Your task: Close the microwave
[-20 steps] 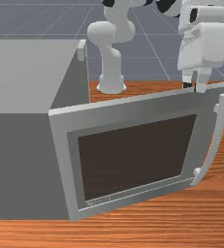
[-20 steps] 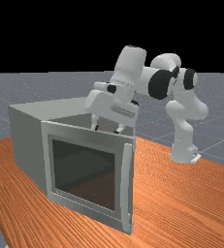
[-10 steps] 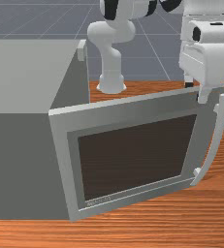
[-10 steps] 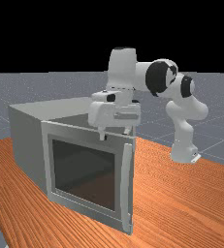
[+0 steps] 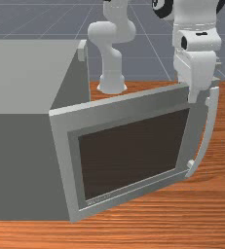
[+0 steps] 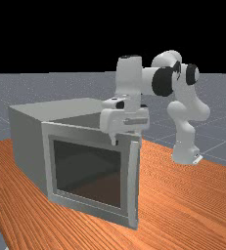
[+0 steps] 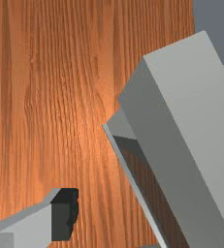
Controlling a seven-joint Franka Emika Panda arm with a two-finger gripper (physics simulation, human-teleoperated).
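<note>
Going by the front view, left to right: you've got the microwave's grey body (image 5: 21, 165) at the left, its flat top seen from above and its side toward the camera. Next comes the door (image 5: 128, 112), joined to the body along its left edge there and swung out well to the right, so the microwave is open. Its dark window (image 5: 133, 155) sits inside the grey frame. Behind the door's top edge you can see the arm's white base (image 5: 111, 73) on the wooden table (image 5: 216, 214).

Further right, your gripper (image 6: 126, 140) is at the door's top corner, on the free side, pointing down. Jaws are apart: the far view has the two fingers spaced out, one in front of the door's upper frame, the other by the handle's upper end. Nothing is pinched. Whether either finger touches the door, you can't tell.

Last on the right is the curved upright handle (image 5: 209, 131), on the door's free edge, just beside and below the gripper.

In the wrist view, one finger with its black pad (image 7: 61, 220) is over the wood, off to one side of the hand's middle, with the door across from it.
</note>
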